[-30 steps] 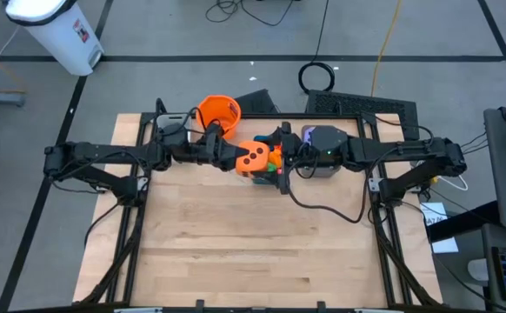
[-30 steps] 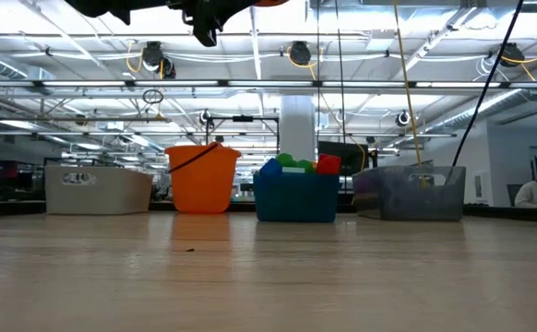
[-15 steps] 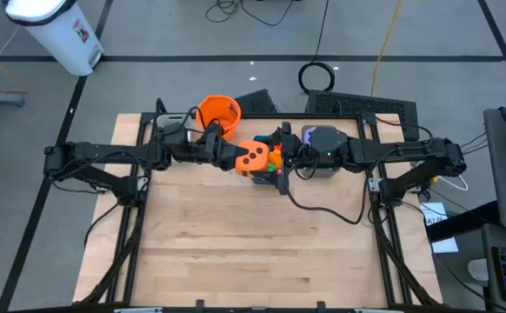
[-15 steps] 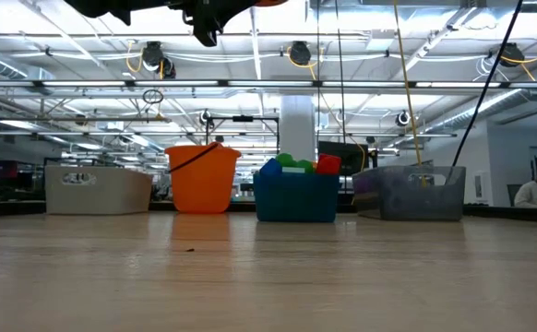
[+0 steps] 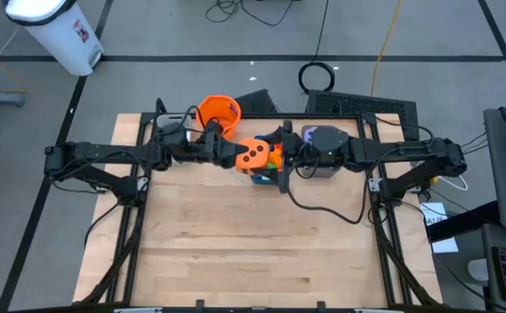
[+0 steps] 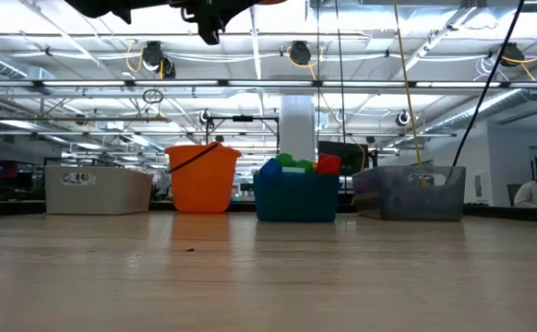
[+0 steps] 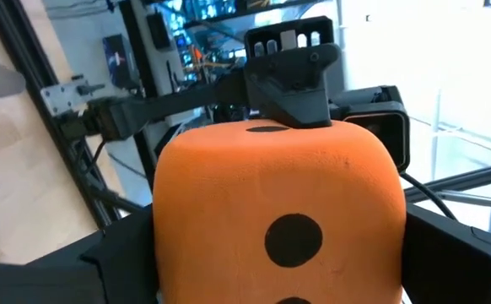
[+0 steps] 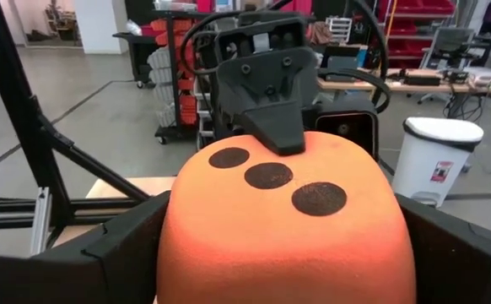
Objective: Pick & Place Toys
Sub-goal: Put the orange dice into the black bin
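A big orange die [image 5: 253, 156] with black pips hangs in the air over the teal tray [image 5: 262, 179], which holds bright bricks [image 6: 297, 163]. My left gripper [image 5: 238, 156] reaches it from the table's left and my right gripper [image 5: 274, 160] from the right. The two grippers face each other, and both are shut on the die. The die [image 7: 279, 211] fills the left wrist view, and the same die [image 8: 283, 228] fills the right wrist view. A purple die [image 5: 309, 133] lies in the grey tray [image 5: 326, 152]. My left gripper comes level from the table's left. One finger [image 8: 271, 118] lies on the die's top face [image 8: 229, 139]; the die hides the other. The die's faces [image 7: 165, 245] sit between the fingers. The die is clear of the tray. My right gripper comes level from the table's right. It has the die's near and far sides [image 8: 178, 245] between its two fingers. One finger [image 7: 292, 80] shows against the die's side in the left wrist view. The die hangs clear above the teal tray.
An orange bucket [image 5: 219, 111] stands at the far edge, left of the trays. A beige tray [image 6: 98, 189] stands left of it in the low view. The wooden tabletop [image 5: 253, 243] spreads out toward the near edge. Cables [image 5: 322, 204] hang from the right arm.
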### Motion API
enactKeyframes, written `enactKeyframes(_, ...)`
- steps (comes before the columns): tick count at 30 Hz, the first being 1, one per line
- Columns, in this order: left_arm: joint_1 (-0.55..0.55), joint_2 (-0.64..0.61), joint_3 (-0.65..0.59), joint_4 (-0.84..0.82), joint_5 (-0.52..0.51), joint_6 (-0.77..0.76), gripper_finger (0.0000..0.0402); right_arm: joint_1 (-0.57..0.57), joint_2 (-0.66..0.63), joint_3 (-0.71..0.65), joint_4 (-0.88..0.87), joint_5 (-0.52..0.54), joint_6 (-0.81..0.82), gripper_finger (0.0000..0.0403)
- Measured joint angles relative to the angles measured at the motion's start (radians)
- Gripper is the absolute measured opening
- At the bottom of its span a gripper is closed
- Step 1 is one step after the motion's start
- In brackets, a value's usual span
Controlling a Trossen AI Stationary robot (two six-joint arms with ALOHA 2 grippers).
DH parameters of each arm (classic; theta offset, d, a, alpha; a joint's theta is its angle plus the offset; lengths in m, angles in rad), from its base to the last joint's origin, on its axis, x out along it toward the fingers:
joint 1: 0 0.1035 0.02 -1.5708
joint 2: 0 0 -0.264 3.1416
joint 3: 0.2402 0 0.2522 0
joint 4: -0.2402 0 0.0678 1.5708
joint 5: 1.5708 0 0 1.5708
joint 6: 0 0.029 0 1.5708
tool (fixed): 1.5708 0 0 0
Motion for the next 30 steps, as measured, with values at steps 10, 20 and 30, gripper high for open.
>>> enactKeyframes(10,0.008,0.002,0.005,0.043,-0.035,0.012,0.0388,-0.024,-0.05,-0.003,0.004,0.014,-0.006,0.0362)
enactKeyframes(20,0.03,0.001,0.029,0.108,-0.025,0.061,0.0388,-0.025,-0.091,-0.002,0.017,0.028,-0.004,0.0361)
enactKeyframes(30,0.073,-0.005,0.075,0.132,-0.005,0.154,0.0387,-0.026,-0.287,-0.002,-0.181,0.228,-0.005,0.0361)
